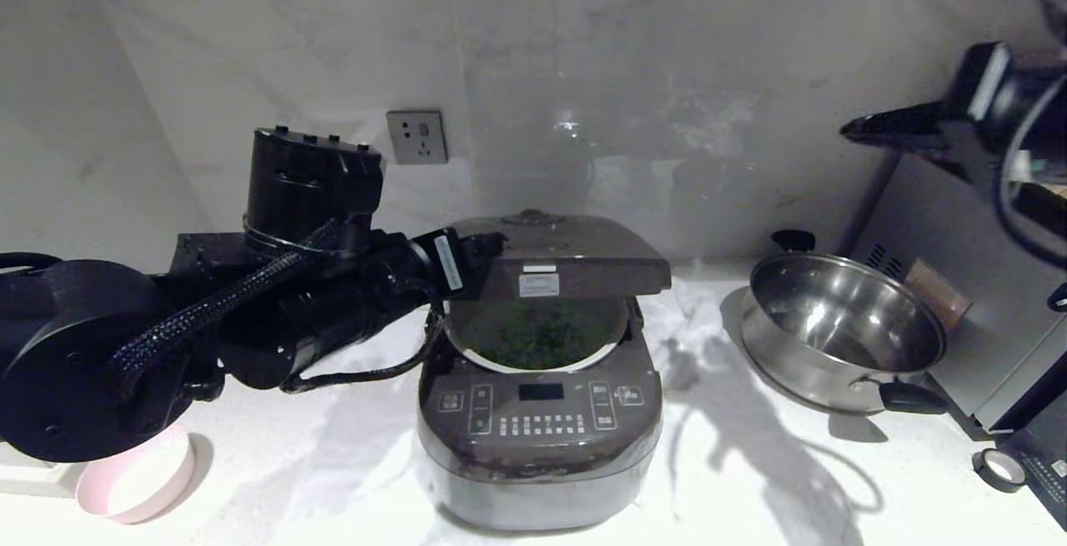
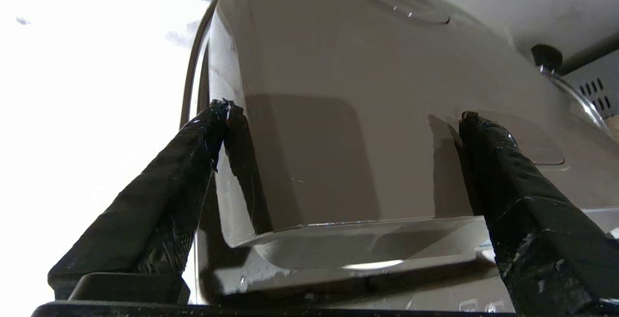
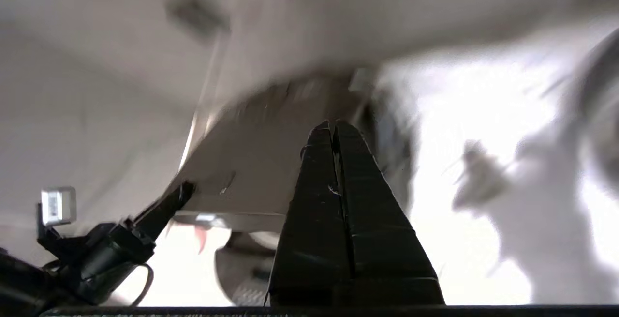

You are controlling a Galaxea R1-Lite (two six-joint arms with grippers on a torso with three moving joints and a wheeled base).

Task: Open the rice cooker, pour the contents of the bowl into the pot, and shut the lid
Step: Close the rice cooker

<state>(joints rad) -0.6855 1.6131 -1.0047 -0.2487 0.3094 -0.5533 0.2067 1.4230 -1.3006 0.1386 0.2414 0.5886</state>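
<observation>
Two obstacles flank the rice cooker (image 1: pixel 540 413): steel pan (image 1: pixel 842 333) right, bowl (image 1: pixel 137 483) at the counter's front-left corner; left gripper (image 2: pixel 341 113) spread wide on the lid (image 1: pixel 575 258), right gripper (image 3: pixel 333 130) pinched empty.

Sitting on the surface (image 1: pixel 733 479): 1 rice cooker (image 1: pixel 540 413), 1 pink bowl (image 1: pixel 137 479), 1 steel pan (image 1: pixel 842 329), 1 silver appliance (image 1: pixel 959 296), 1 tape roll (image 1: pixel 1000 469). Showing on the wall: 1 socket (image 1: pixel 417 137).

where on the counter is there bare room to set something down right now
Bare counter lies between the rice cooker and the steel pan, running to the front edge. A smaller patch sits between the pink bowl and the cooker. The left side is crowded by the left arm, its gripper at the half-lowered lid. The far right holds a silver appliance.
</observation>
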